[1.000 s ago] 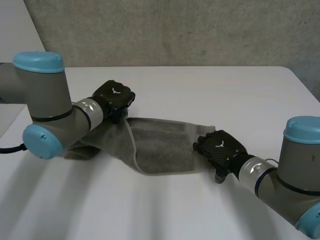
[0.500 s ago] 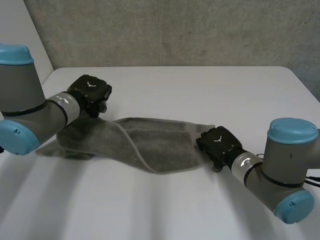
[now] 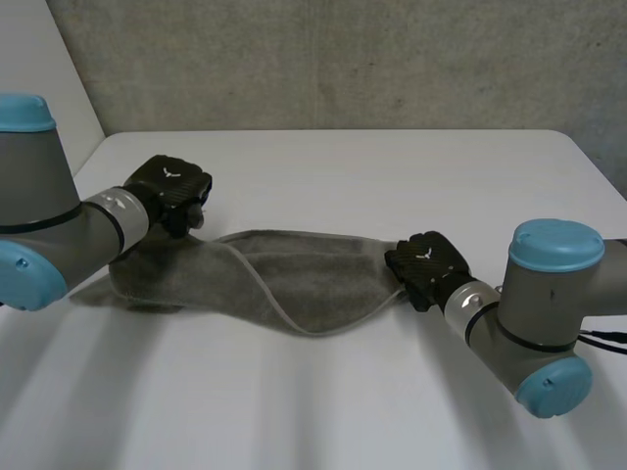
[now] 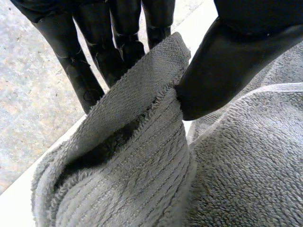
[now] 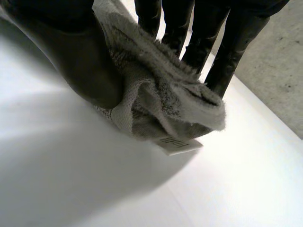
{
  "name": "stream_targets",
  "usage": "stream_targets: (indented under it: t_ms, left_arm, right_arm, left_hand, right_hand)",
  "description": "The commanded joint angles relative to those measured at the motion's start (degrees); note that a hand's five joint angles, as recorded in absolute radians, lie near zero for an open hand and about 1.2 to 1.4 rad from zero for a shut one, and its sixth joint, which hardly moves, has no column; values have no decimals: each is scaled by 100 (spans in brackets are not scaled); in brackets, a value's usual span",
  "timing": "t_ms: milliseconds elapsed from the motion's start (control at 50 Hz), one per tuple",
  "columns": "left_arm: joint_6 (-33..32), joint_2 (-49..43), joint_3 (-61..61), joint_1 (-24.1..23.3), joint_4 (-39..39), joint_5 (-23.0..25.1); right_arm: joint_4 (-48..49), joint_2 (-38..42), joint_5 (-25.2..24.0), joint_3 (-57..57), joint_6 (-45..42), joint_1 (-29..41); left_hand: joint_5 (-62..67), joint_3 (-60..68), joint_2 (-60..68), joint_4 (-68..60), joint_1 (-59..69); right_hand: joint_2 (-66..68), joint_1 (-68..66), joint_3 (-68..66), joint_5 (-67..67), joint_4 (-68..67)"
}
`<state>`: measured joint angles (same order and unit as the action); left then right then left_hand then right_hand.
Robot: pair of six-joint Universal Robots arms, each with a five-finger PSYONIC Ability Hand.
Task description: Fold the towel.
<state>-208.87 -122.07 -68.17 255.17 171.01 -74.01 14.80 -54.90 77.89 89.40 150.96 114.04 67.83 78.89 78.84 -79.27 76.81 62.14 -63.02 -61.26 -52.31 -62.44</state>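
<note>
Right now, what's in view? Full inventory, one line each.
towel: 1, grey, lying stretched across the table between the two hands, partly folded over itself
tag: 1, white, on the towel end beside the right hand
table: 1, white, under everything
wall: 1, grey, behind the table
left arm: 1, grey with light-blue caps, over the towel's end on its own side
right arm: 1, grey with light-blue caps, at the towel's other end
left hand: 1, black, thumb and fingers pinching the towel's edge
right hand: 1, black, thumb and fingers pinching the bunched towel end
</note>
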Motion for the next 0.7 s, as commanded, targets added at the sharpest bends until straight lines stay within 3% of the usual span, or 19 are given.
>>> stream_targets:
  t_ms: [20, 280, 480, 600, 640, 700]
  left_arm:
    - [4, 25, -108, 6, 2, 1]
    - [443, 429, -240, 164, 11, 9]
    - [487, 623, -425, 481, 2, 27]
    - [645, 957, -644, 753, -7, 317]
    - [1004, 1245, -758, 893, -15, 440]
    - [1269, 1414, -803, 946, -15, 493]
  right_arm:
    - [-21, -161, -2, 16, 22, -31]
    - [-65, -231, -2, 16, 13, -31]
    - [-197, -750, -2, 52, 13, -57]
    - [-1278, -1093, -63, -335, -137, -356]
    - [-2205, -1259, -203, -720, -189, -540]
    - [-2596, -1348, -283, -924, -198, -576]
  left_hand:
    - [217, 111, 116, -73, 319]
    - [217, 111, 116, -73, 319]
    - [217, 111, 116, -73, 319]
    - [217, 111, 116, -73, 319]
    - [217, 111, 116, -73, 319]
    - [217, 111, 116, -73, 319]
  right_hand:
    - [244, -156, -333, -228, -214]
    - [1782, -1694, -1871, -1766, -1753]
    - [1786, -1698, -1874, -1769, -1756]
    - [1786, -1698, -1874, -1769, -1756]
    - [1786, -1698, -1874, -1769, -1756]
    - [1786, -1698, -1874, -1769, -1756]
